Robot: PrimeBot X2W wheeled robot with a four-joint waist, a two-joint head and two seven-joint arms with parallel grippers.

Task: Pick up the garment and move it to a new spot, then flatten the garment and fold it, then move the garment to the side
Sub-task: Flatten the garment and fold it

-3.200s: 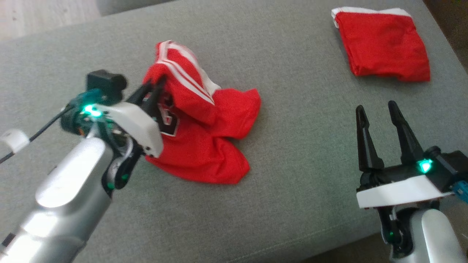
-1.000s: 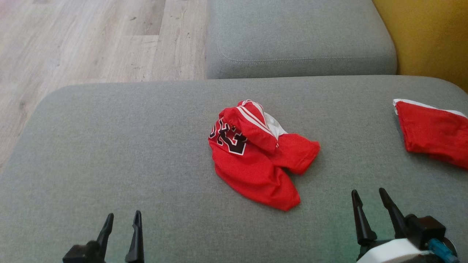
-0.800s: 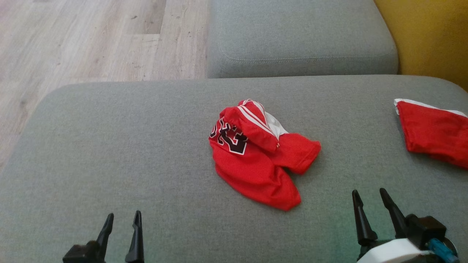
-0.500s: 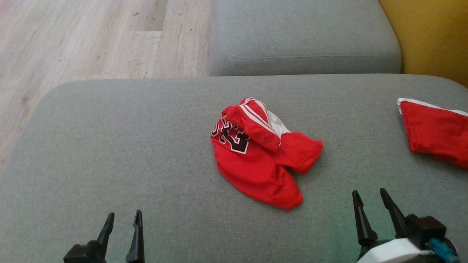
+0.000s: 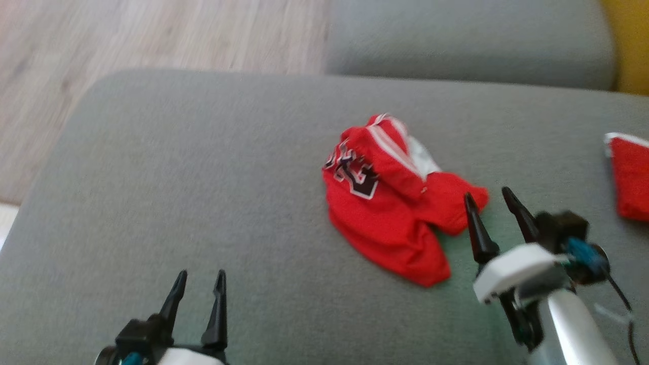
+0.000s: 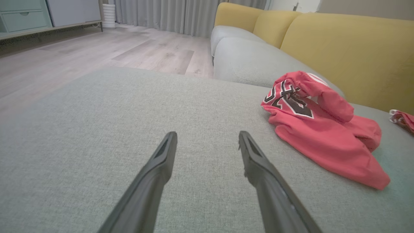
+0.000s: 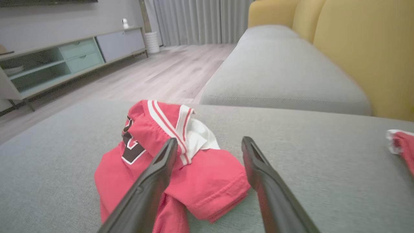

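Head view: the red garment [image 5: 390, 203] is lying crumpled near the middle of the grey sofa cushion [image 5: 203, 177]. The left hand [image 5: 201, 275] is hovering open by the near edge; the right hand [image 5: 487, 192] is hanging open too, tips just beside the garment. Left wrist view: spread fingers [image 6: 155, 174] are pointing across the cushion, garment to their right. Right wrist view: parted fingers [image 7: 258, 174] are pointing at the garment; another red cloth [image 7: 404, 145] is lying by the right edge.
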